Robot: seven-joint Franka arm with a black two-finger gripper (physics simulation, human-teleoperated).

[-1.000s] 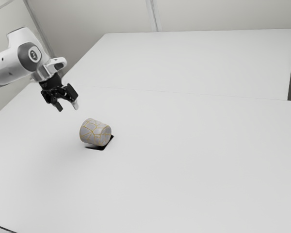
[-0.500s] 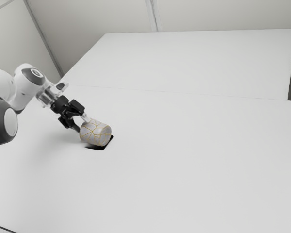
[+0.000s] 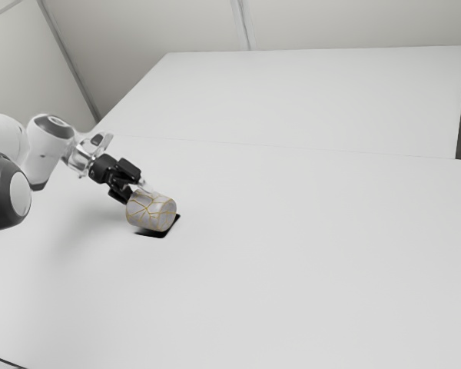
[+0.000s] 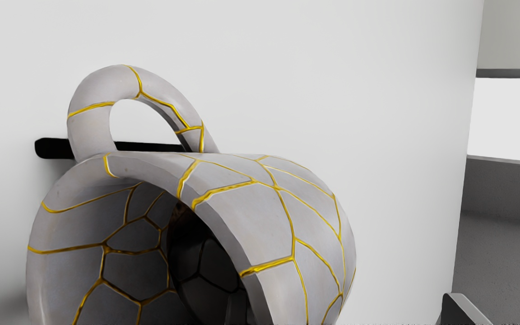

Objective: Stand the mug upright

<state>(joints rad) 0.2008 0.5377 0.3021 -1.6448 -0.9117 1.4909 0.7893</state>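
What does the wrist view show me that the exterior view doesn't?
The wrist view adds the handle of the mug, plus a look through its open mouth at the inside, where gold lines run too.

The exterior view adds the white arm reaching in from the exterior view's left, with its claw at the mug's near end.

Both share the mug on its side, its gold-lined outside and a flat black shape beside it.
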